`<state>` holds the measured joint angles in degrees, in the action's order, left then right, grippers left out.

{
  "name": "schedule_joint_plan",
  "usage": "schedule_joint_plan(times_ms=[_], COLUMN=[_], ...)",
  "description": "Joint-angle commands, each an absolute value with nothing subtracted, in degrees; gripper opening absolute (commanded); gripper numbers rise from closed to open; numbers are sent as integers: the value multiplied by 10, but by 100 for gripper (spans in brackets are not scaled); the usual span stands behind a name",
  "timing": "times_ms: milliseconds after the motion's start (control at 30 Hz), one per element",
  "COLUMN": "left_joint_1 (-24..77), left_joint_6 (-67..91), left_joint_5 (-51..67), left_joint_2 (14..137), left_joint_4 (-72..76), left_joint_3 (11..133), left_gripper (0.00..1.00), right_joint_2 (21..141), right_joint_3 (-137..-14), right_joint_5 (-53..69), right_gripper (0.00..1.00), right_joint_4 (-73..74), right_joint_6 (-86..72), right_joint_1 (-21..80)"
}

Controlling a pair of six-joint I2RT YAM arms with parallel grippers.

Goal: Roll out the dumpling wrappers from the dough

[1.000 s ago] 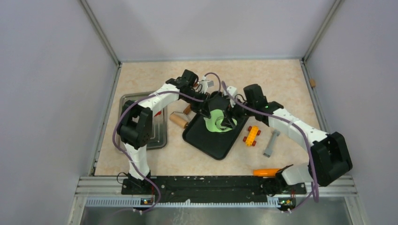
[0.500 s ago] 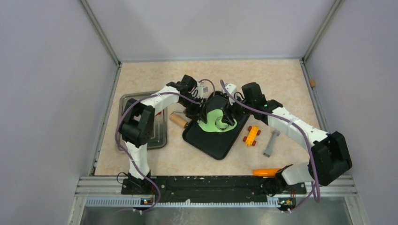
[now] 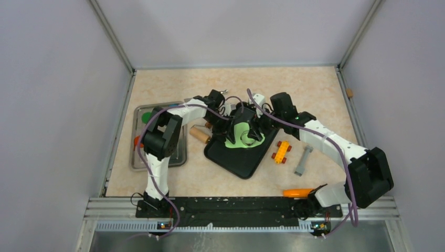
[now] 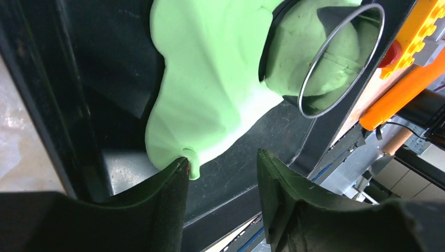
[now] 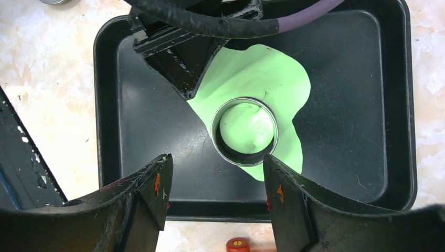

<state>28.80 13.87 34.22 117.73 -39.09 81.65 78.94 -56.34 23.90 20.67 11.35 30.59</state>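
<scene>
A thin, ragged sheet of lime-green dough [image 5: 262, 79] [image 4: 210, 79] [image 3: 237, 135] lies in the black tray [image 5: 341, 157] [image 3: 239, 160]. A metal ring cutter [image 5: 244, 131] [image 4: 341, 58] stands pressed into its near part, with a round of dough inside it. My left gripper [image 4: 223, 163] [image 3: 231, 127] is open at the sheet's edge. A nub of dough clings to the tip of one of its fingers [image 4: 176, 181]. My right gripper [image 5: 216, 163] [image 3: 256, 130] hovers open above the ring without touching it. A green dumpling wrapper [image 3: 148, 116] shows on the steel tray.
The steel tray [image 3: 176, 149] sits left of the black one and also holds a red disc [image 3: 137, 140]. A wooden rolling pin [image 3: 200, 134] lies between the trays. A yellow-and-red block toy [image 3: 281, 151], a grey tool [image 3: 303, 160] and an orange piece [image 3: 297, 192] lie to the right.
My left gripper was shut on the dough's edge and has opened. The lifted sheet has dropped back flat in the tray. The left arm has swung right, uncovering the steel tray.
</scene>
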Motion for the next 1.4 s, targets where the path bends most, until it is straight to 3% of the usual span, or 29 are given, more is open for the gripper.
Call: schedule_joint_plan(times_ms=[0, 200, 400, 533, 900, 1233, 1367], left_joint_1=[293, 293, 293, 292, 293, 309, 309], left_joint_6=[145, 125, 100, 86, 59, 41, 45], left_joint_5=[351, 325, 344, 384, 501, 517, 470], left_joint_2=[1217, 1235, 1230, 1201, 1156, 1136, 1127], left_joint_4=[-366, -385, -397, -400, -399, -406, -405], left_joint_3=[840, 890, 924, 923, 924, 915, 903], left_gripper=[50, 32, 7, 0, 0, 0, 3], right_joint_2=[776, 763, 755, 763, 777, 810, 836], right_joint_3=[-587, -580, -567, -559, -558, -539, -539], right_joint_5=[247, 245, 238, 234, 238, 208, 229], right_gripper=[64, 63, 59, 56, 54, 56, 57], right_joint_4=[198, 220, 235, 239, 228, 197, 183], right_joint_6=[106, 119, 174, 223, 230, 109, 53], right_joint_1=[307, 307, 307, 300, 286, 236, 225])
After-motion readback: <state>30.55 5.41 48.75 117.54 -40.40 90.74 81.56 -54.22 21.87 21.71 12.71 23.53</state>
